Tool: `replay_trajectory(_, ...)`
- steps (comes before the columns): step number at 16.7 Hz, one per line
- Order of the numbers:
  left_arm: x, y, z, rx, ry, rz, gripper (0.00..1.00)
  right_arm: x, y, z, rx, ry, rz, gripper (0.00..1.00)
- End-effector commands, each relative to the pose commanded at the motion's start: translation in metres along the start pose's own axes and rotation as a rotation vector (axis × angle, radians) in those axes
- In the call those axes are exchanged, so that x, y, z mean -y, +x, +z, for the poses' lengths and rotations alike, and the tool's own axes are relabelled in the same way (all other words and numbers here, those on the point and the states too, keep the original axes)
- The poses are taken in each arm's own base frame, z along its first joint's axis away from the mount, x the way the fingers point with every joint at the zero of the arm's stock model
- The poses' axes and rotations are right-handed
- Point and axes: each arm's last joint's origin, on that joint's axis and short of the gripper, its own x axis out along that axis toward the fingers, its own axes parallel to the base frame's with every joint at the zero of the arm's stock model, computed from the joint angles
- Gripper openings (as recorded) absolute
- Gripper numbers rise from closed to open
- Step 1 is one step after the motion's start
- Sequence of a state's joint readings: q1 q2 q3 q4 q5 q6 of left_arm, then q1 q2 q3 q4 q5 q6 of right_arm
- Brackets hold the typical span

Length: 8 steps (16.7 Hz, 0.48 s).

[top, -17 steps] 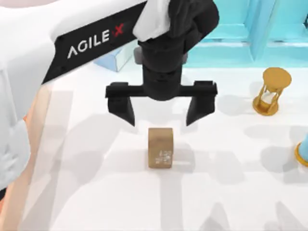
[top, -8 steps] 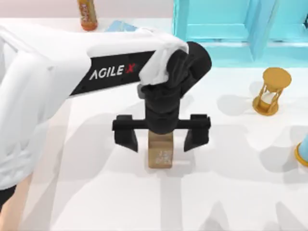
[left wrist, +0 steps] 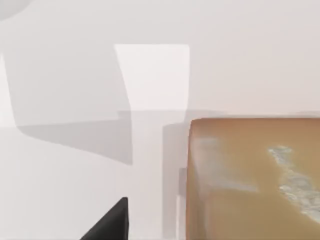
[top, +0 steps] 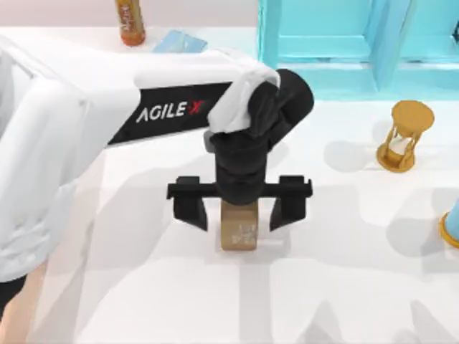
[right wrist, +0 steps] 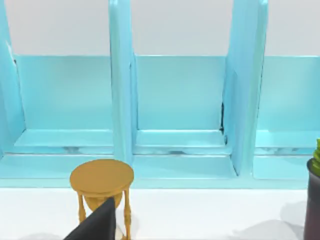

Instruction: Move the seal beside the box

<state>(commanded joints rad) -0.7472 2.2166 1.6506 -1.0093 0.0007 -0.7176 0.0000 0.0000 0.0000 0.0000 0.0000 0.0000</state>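
white table (top: 143,287), seal (top: 238,233), golden hourglass (top: 405,136), orange bottle (top: 130,21)

The white desk (top: 344,287) lies bare along its near edge and across the middle on both sides of the small tan-brown seal block (top: 239,228), which the left arm's black two-finger gripper (top: 239,213) straddles with spread fingers. A turquoise shelf (top: 344,43) walls off the far edge; a golden hourglass (top: 405,136) stands near the right edge.
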Motion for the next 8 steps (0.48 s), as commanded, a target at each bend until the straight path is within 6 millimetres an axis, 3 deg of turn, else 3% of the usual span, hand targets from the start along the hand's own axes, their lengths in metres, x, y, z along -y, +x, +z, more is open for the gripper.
replay_trajectory(8, 0.0000, 0.0000, 0.0000, 0.000, 0.000, 0.000, 0.17, 0.0000, 0.0000, 0.0000, 0.000, 0.000, 0.000, 1.00)
